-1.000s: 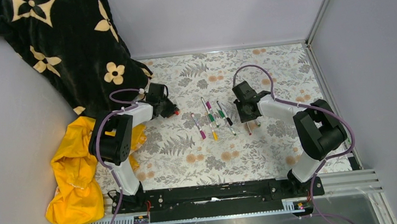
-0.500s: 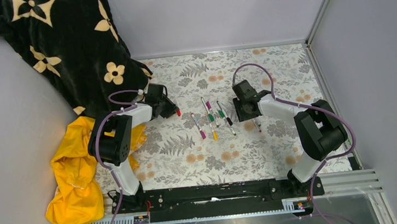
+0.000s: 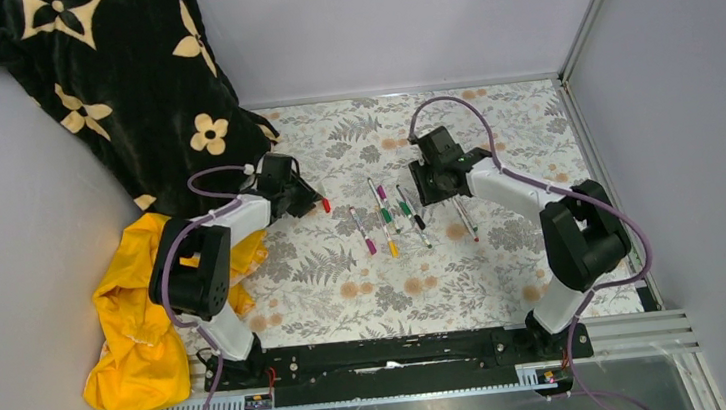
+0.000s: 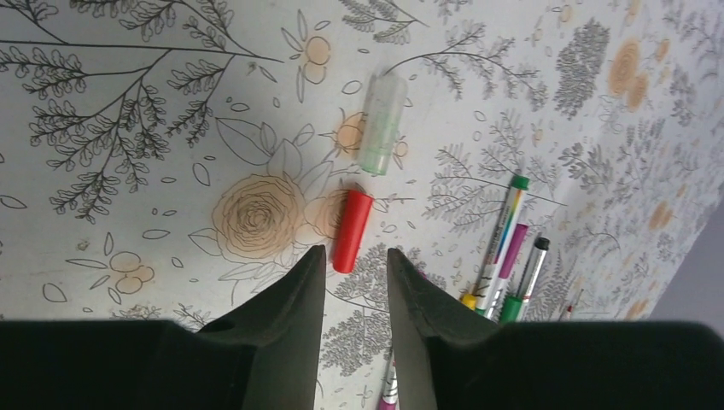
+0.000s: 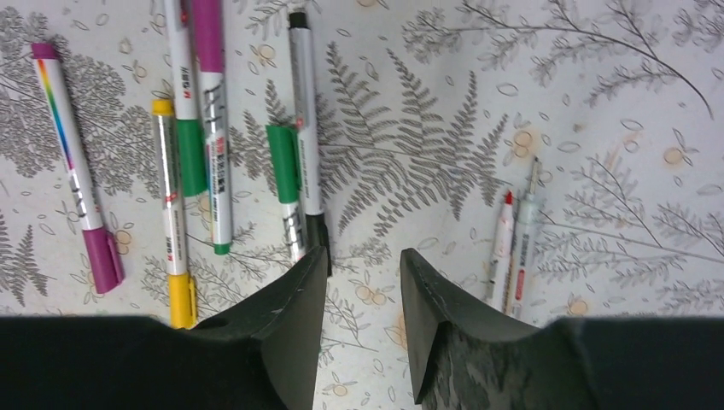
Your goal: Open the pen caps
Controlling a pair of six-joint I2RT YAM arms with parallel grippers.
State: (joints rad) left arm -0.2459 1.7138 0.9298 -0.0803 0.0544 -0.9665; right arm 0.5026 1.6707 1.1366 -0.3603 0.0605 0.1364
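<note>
Desk [image 3: 347, 287] with flowered cover, both arms reaching to mid-desk from either side. The capped pens [image 3: 387, 218] lie in a loose row at the centre, long axes running roughly far-to-near with a slight slant, coloured caps on. The right pincer [image 3: 435, 190] hangs just beside that row on its right edge, so it looks like the nearer arm for the next pen. In the right wrist view this pincer [image 5: 363, 256] is released, nothing between the jaws. The capped pens [image 5: 205, 128] sit ahead and to the left of it, barrels lined up about parallel to the fingers, so a side-to-side squeeze would cross a barrel. The nearest one, with a black end, is just off the left finger and not centred in the gap. Two bare pens [image 5: 512, 248] lie ahead-right, touching each other, caps already off by the look of them. The left pincer [image 3: 311, 202] is well apart from the row, over on the left. It [image 4: 354, 256] is released too, jaws parted and gripping nothing. A loose red cap [image 4: 352, 230] lies flat on the desk right at the mouth of the gap, pointing away from the fingers. A clear cap [image 4: 382, 135] lies just past it.
</note>
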